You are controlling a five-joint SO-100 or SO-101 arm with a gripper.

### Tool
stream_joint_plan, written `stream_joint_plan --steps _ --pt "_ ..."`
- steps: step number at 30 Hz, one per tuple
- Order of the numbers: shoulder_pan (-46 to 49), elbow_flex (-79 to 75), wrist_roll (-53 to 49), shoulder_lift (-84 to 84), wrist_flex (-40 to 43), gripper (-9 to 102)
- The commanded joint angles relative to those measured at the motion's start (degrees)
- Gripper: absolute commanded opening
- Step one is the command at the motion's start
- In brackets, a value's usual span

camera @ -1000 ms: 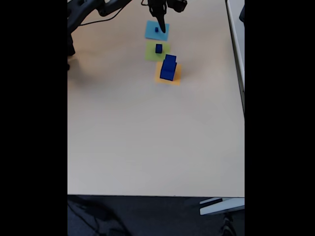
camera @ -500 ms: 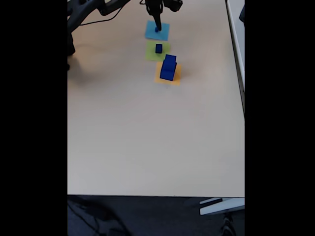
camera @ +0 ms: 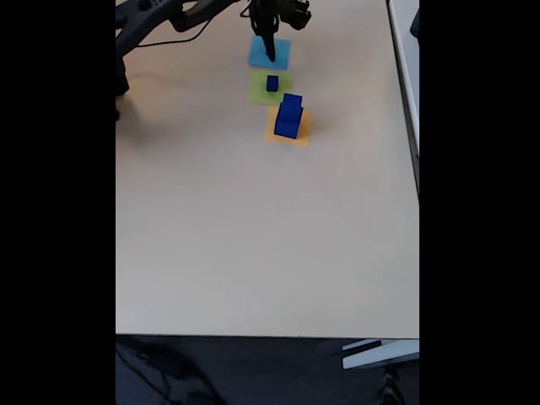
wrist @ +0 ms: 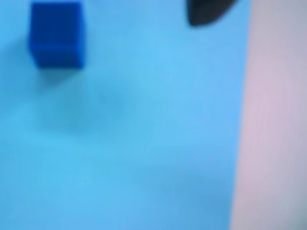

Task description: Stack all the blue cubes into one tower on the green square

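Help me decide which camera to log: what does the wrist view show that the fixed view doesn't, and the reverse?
Wrist view: a close, blurry look at the small blue cube sitting on the light-blue square, with a dark fingertip apart from it.
Fixed view: the green square holding a medium blue cube, the orange square holding the large blue cube, and the gripper reaching down.
Both: the light-blue square and the table.

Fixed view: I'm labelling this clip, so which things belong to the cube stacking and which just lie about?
Job:
small blue cube on the light-blue paper
blue cube on the green square
blue stack on the orange paper
end effector

Lying about:
light-blue paper
orange paper
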Motion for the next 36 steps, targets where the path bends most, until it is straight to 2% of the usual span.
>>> stream_joint_plan --steps 1,18,36 --pt "0.44 -3.25 -0.79 0.97 -1.05 34" --pt "0.97 -3.6 -2.72 -1.32 -0.09 30" --pt "1.05 -3.6 -2.81 -1.41 0.09 16"
